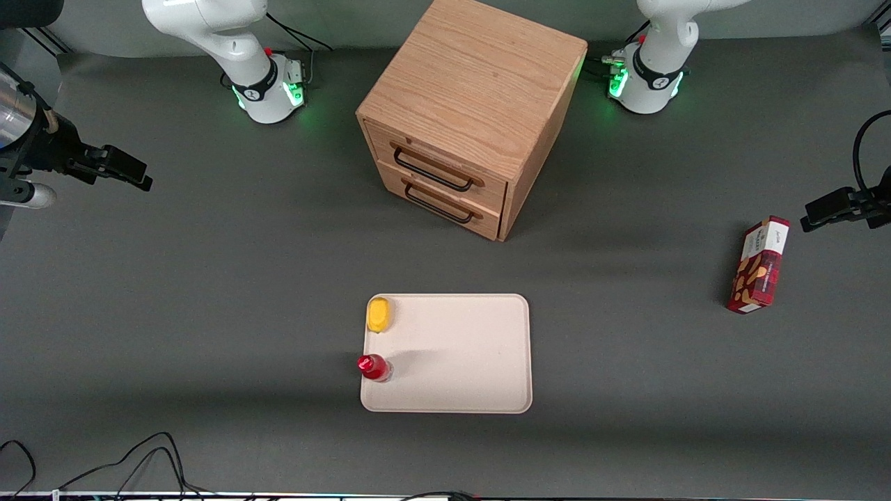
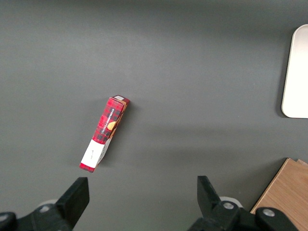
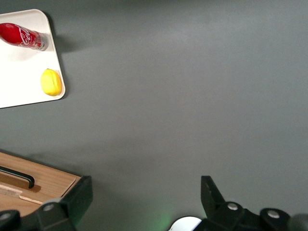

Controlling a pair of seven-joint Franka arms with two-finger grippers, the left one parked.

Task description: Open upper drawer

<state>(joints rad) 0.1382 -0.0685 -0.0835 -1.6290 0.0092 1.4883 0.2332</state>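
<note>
My gripper (image 1: pixel 129 169) hangs above bare mat at the working arm's end of the table, well apart from the oak cabinet (image 1: pixel 473 104); upper drawer (image 1: pixel 437 165) shut, above the lower drawer (image 1: pixel 442 202).

Right wrist view: fingers (image 3: pixel 79 195) spread wide, holding nothing. Tray (image 3: pixel 19 72) carries a lemon (image 3: pixel 51 82) and a red bottle (image 3: pixel 21 35).

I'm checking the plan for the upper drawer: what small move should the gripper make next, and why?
Probably move the gripper toward the upper drawer's black handle. The drawer looks fully shut, and the gripper hangs open over bare table toward the working arm's end, well clear of the cabinet.
</note>
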